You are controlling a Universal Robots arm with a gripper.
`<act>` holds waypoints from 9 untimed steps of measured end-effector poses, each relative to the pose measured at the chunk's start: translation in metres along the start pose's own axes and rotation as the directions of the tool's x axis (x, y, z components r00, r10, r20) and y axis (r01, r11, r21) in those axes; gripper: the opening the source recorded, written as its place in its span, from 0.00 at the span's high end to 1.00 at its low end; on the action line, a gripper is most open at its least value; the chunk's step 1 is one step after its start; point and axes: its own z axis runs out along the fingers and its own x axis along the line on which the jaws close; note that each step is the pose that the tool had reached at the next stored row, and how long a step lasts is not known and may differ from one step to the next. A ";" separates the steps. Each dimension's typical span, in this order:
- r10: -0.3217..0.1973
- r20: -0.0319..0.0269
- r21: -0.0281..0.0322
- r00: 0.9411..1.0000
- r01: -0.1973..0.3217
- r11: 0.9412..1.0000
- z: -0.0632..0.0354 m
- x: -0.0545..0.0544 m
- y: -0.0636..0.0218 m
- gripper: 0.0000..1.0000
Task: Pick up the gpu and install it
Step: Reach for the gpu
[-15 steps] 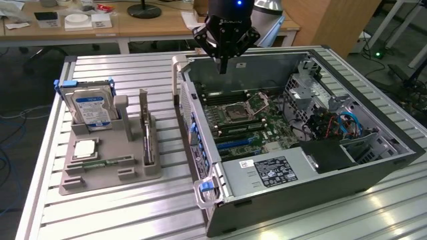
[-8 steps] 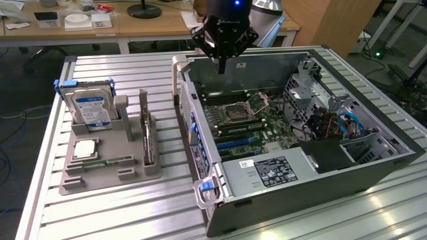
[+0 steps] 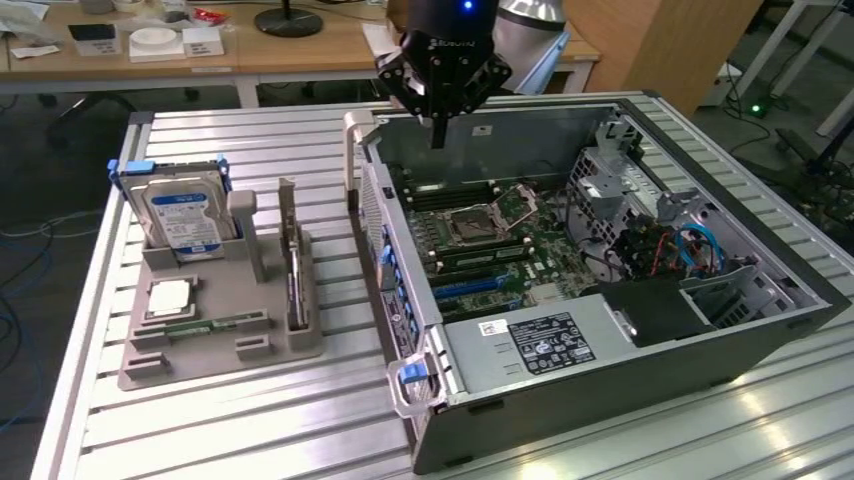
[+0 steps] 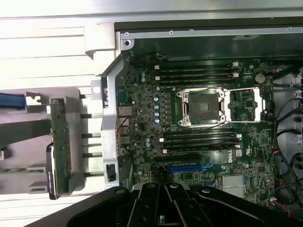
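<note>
While fingers (image 3: pixel 437 128) hang closed, gpu (image 3: pixel 295 285) stands well apart.

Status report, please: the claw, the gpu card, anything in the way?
Black claw shut, empty, above open dark computer case. Thin dark gpu card upright in grey holder, untouched. Nothing seen between them.

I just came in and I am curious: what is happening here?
The robot arm's gripper hangs shut and empty over the open computer case. The gpu stands upright in the grey holder beside the case, on the exterior view's left, not yet picked up.
</note>
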 end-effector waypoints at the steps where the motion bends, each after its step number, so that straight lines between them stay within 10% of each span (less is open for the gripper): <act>1: 0.000 0.000 0.000 1.000 0.000 1.000 0.0000 0.001 -0.0001 0.89; 9: 0.000 0.000 0.000 1.000 0.000 1.000 -0.0002 0.008 -0.0006 0.89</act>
